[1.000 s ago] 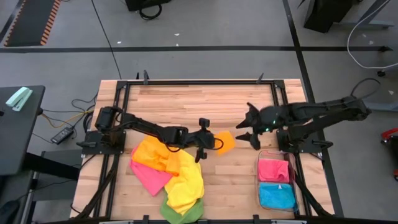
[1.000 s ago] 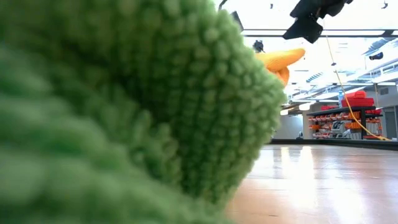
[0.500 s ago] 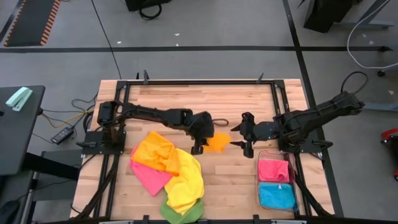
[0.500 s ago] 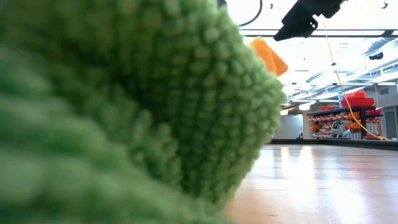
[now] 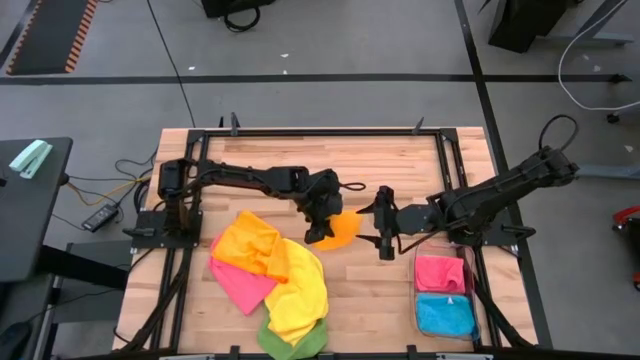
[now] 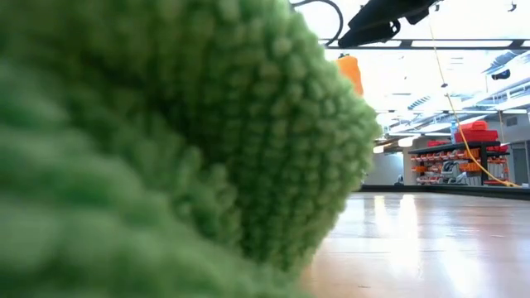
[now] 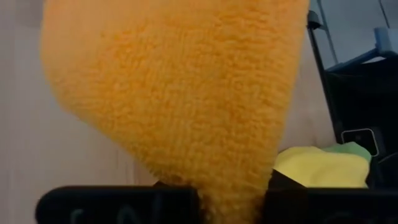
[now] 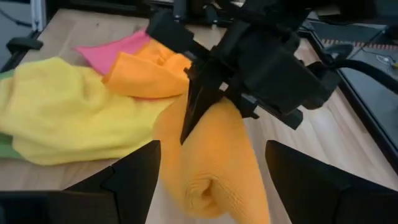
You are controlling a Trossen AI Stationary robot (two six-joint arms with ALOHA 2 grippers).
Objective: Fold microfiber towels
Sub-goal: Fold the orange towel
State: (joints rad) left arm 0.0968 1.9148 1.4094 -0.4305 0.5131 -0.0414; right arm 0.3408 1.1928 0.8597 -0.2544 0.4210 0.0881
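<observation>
Right wrist view: orange towel [image 8: 214, 162] hangs pinched in left gripper's [image 8: 186, 134] fingers.

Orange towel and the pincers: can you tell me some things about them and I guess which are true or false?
1. The left pincer holds the orange towel up off the table. True.
2. The right pincer is shut on the orange towel. False: it is open, beside the towel.
3. The clear bin holds a pink towel and a blue towel. True.
4. The yellow towel lies in the bin. False: it lies on the table, in the pile.
</observation>
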